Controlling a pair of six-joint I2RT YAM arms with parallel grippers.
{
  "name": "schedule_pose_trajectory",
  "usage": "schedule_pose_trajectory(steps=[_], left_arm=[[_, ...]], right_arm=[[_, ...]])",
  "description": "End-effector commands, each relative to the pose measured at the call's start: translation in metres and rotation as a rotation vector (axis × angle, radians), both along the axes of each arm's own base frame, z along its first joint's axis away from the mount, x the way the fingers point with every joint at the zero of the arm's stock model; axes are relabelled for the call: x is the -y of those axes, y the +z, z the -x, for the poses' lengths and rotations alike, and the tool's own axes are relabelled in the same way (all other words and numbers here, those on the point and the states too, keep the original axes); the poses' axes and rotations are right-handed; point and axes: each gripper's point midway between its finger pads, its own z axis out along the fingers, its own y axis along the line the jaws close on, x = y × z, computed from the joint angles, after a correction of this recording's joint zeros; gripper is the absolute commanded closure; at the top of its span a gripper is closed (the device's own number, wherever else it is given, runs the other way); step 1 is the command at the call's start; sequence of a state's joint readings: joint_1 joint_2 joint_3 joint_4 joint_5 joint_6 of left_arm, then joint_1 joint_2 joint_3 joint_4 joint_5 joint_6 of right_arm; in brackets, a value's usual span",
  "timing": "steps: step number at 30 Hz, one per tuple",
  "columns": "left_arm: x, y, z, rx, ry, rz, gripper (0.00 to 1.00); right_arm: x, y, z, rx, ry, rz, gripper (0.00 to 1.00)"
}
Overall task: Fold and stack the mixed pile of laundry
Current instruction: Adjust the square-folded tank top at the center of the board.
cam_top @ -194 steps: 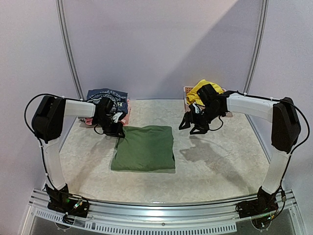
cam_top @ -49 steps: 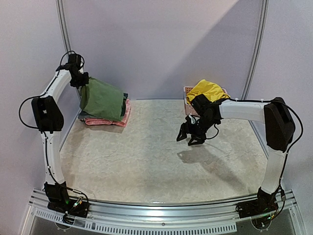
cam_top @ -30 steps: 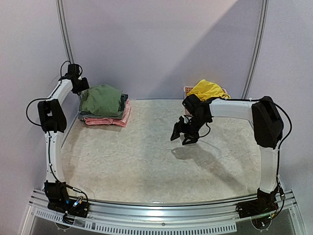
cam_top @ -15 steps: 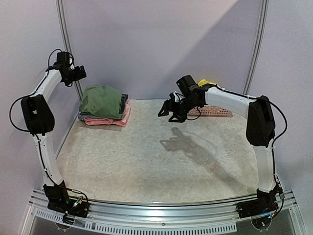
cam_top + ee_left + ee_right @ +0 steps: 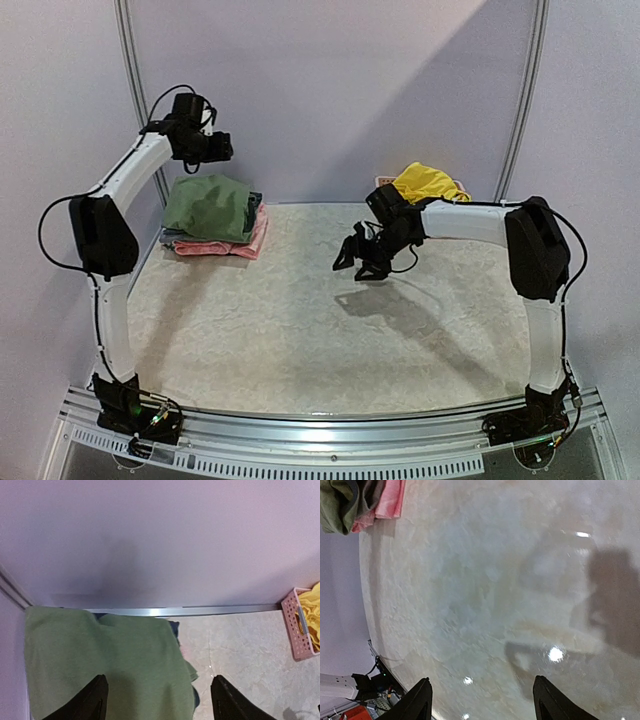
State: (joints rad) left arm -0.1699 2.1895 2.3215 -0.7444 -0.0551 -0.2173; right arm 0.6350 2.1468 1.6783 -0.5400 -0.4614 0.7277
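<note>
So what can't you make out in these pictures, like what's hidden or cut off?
- The pink basket: top view, mostly hidden behind the right arm and the yellow shorts; left wrist view, cut off by the right edge.
- The olive-green shirt: folded, so no logo shows in any view.
- Garments under the shirt: only a pink garment edge and a dark blue sliver show; their number cannot be told.
</note>
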Motion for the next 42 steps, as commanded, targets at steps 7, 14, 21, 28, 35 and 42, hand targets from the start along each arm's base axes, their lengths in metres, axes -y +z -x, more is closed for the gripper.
schedule_pose_trajectory(steps=[7,14,21,28,35,42], left_arm=[[0.045,-0.073,-0.03,-0.066,-0.063,-0.254,0.35],[0.048,-0.126,-0.039,-0.134,-0.085,-0.313,0.37],[0.045,-0.161,-0.042,-0.183,-0.097,-0.349,0.37],[0.028,-0.189,-0.04,-0.243,-0.08,-0.403,0.41],[0.025,-0.167,-0.048,-0.181,-0.063,-0.362,1.0],[0.03,-0.105,-0.062,-0.013,-0.079,-0.161,1.0]], right_arm=[[0.038,0.022,0.049,0.033,0.02,0.028,0.3],[0.059,0.01,0.075,-0.015,-0.01,0.049,0.3],[0.065,0.004,0.085,-0.04,-0.028,0.074,0.3],[0.063,0.004,0.09,-0.044,-0.035,0.095,0.3],[0.064,0.003,0.091,-0.047,-0.04,0.105,0.3],[0.056,0.004,0.087,-0.046,-0.035,0.102,0.31]])
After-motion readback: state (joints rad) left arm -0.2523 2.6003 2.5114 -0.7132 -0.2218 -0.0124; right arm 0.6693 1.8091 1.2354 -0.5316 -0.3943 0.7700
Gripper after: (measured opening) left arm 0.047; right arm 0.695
